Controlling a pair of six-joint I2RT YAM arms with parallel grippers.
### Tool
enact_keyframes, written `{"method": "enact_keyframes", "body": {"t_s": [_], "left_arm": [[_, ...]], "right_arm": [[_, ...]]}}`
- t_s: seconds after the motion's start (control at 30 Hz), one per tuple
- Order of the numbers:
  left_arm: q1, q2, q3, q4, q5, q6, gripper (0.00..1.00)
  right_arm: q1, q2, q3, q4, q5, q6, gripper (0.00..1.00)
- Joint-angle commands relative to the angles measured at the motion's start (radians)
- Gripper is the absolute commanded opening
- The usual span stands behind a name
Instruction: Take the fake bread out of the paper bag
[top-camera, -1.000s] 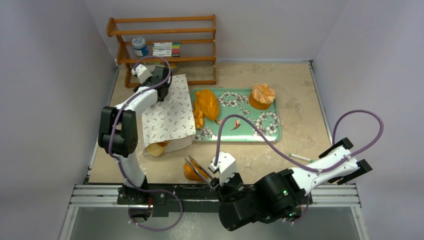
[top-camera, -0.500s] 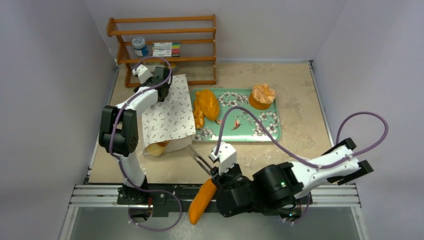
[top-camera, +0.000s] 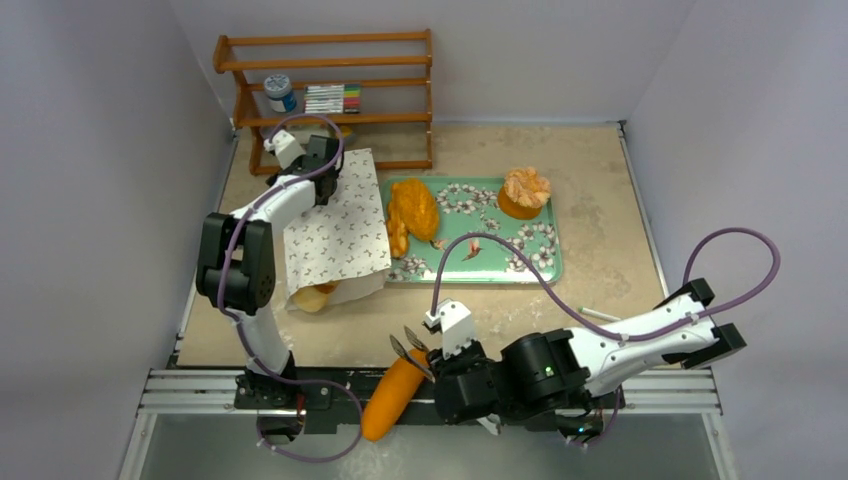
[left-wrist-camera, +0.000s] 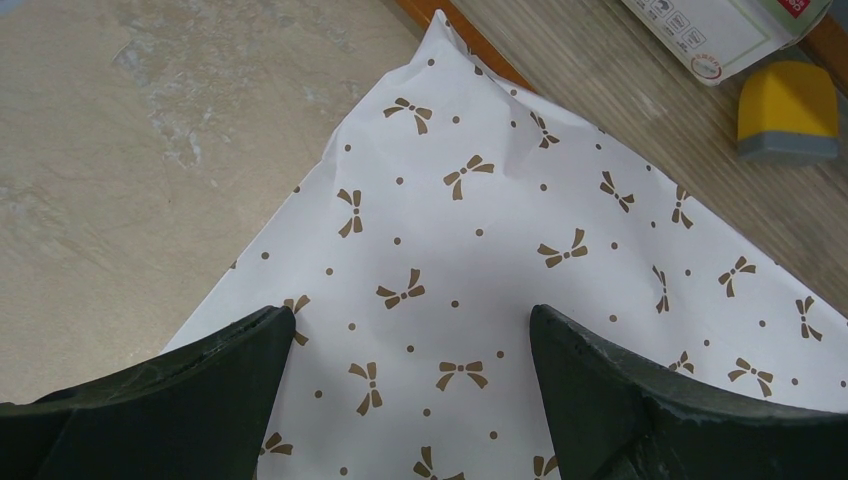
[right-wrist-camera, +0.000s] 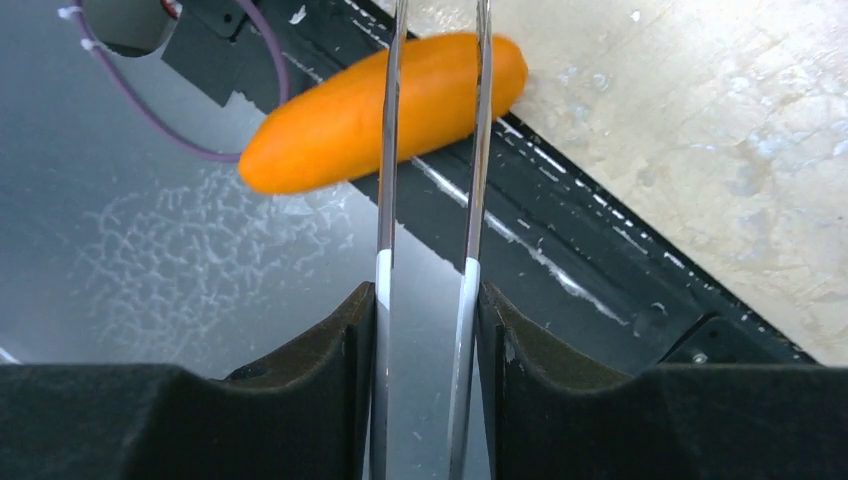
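1. Pincer state: right pincer (right-wrist-camera: 425, 300) clamped on metal tongs (right-wrist-camera: 478, 150). The blades stand apart and cross over the long loaf (right-wrist-camera: 320, 135); they show no grip on it.
2. Long loaf lies out of the bag, across the worktop (right-wrist-camera: 700, 130) near edge. One end is at the lip; the rest lies over the black rail (right-wrist-camera: 560, 230) and juts past it.
3. Left pincer (left-wrist-camera: 410, 330) jaws wide apart over the far corner of the paper bag (left-wrist-camera: 480, 230). Cannot tell whether it touches the paper.
4. Bag lies flat at the left edge, far corner against the wooden rack (top-camera: 330, 80). A pale bread end (top-camera: 312, 297) shows at its near mouth.
5. Green tray (top-camera: 520, 262) just right of the bag carries the lumpy loaf (top-camera: 413, 207) and ruffled pastry (top-camera: 525, 187).
6. Open worktop: the strip between bag mouth, tray and near edge, and right of the tray.
7. Versus one second ago: the loaf was on the worktop at the tong tips and has since gone over the edge. Right arm has shifted nearer the rail. Left arm, bag and tray are unchanged.
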Motion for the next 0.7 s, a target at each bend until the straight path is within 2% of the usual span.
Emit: {"method": "enact_keyframes", "body": {"t_s": [0.0, 0.17, 0.4, 0.67], "left_arm": [[-0.003, -0.054, -0.008, 0.028, -0.012, 0.026, 0.89], [-0.003, -0.058, -0.008, 0.034, -0.007, 0.029, 0.89], [-0.003, -0.059, -0.014, 0.045, 0.004, 0.030, 0.89], [-0.002, -0.052, -0.035, 0.068, 0.020, 0.018, 0.89]], "right_arm": [[0.003, -0.013, 0.021, -0.006, -0.061, 0.095, 0.40], [0.003, -0.006, 0.030, -0.015, -0.094, 0.117, 0.40], [0.003, -0.054, -0.044, 0.008, -0.185, 0.156, 0.41], [-0.079, -0.113, -0.163, 0.165, -0.226, 0.136, 0.42]]}}
